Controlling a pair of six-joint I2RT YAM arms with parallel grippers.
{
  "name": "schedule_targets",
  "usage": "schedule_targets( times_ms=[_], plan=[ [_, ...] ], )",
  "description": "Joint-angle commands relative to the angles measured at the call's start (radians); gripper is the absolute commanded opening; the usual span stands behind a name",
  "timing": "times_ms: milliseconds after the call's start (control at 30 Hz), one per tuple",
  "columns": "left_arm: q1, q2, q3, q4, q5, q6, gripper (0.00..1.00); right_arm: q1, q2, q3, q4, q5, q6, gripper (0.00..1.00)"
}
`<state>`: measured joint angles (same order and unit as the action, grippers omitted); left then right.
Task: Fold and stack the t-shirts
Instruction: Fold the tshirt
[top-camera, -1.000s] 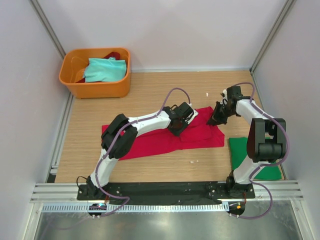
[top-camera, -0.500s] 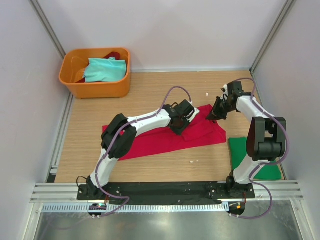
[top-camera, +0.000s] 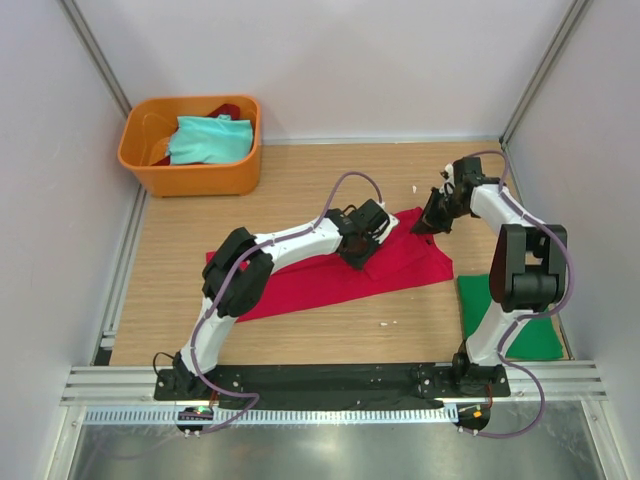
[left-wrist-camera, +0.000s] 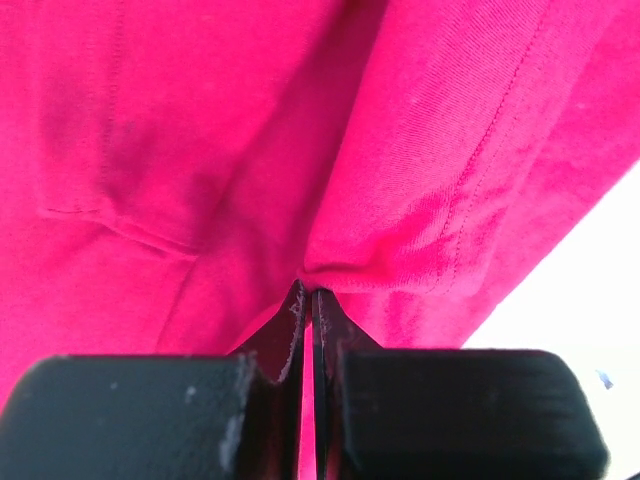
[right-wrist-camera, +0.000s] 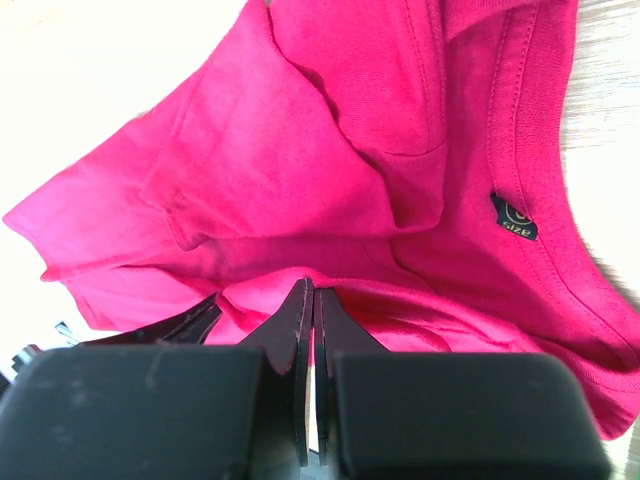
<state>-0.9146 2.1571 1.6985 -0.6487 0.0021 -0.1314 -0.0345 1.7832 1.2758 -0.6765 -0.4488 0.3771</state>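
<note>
Both left tool (left-wrist-camera: 308, 296) and right tool (right-wrist-camera: 308, 290) tight on red t-shirt (top-camera: 402, 268), now farther back.

The top camera is looking down from above the near edge. Both wrist cameras are closely viewing the red t-shirt (top-camera: 408, 266).

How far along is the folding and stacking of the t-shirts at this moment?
Done: the green t-shirt lies flat at the right side, seemingly folded. In hand: the left gripper and right gripper are both shut on the red t-shirt. Left: the teal t-shirt sits in the orange tub; nothing is stacked yet.
</note>
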Motion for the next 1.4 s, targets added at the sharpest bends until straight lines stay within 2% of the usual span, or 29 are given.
schedule_targets(
  times_ms=[0, 167, 267, 567, 700, 733, 800, 900, 1033, 1233, 1367],
  plan=[
    [-0.004, -0.009, 0.046, -0.015, -0.071, -0.016, 0.0, 0.004, 0.012, 0.046, 0.011, -0.007, 0.008, 0.01],
    [-0.004, 0.023, 0.084, -0.052, -0.123, -0.02, 0.0, 0.004, 0.031, 0.059, 0.009, 0.007, 0.003, 0.01],
    [-0.004, 0.032, 0.09, -0.055, -0.125, -0.02, 0.04, 0.004, 0.042, 0.06, 0.011, 0.007, 0.003, 0.01],
    [-0.004, 0.015, 0.058, -0.055, -0.051, -0.004, 0.27, 0.004, 0.07, 0.048, 0.006, 0.061, -0.017, 0.04],
    [0.006, -0.043, 0.044, -0.071, -0.074, 0.019, 0.41, 0.004, 0.07, 0.085, -0.04, 0.134, -0.036, 0.1],
    [0.013, -0.071, 0.047, -0.077, -0.065, 0.021, 0.43, 0.004, 0.07, 0.094, -0.052, 0.159, -0.041, 0.17],
    [0.023, -0.1, 0.052, -0.075, -0.013, 0.027, 0.47, 0.004, 0.055, 0.111, -0.086, 0.173, -0.06, 0.2],
    [0.04, -0.118, 0.082, -0.058, 0.082, 0.013, 0.46, 0.005, 0.015, 0.105, -0.098, 0.187, -0.064, 0.27],
    [0.04, -0.097, 0.118, -0.028, 0.182, -0.01, 0.43, 0.015, -0.011, 0.093, -0.103, 0.151, -0.072, 0.3],
    [0.04, -0.003, 0.13, -0.002, 0.335, -0.036, 0.37, 0.022, -0.005, 0.008, -0.019, 0.001, 0.003, 0.23],
    [0.039, 0.043, 0.093, 0.015, 0.369, -0.048, 0.35, 0.022, 0.021, -0.038, 0.066, -0.04, 0.048, 0.2]
  ],
)
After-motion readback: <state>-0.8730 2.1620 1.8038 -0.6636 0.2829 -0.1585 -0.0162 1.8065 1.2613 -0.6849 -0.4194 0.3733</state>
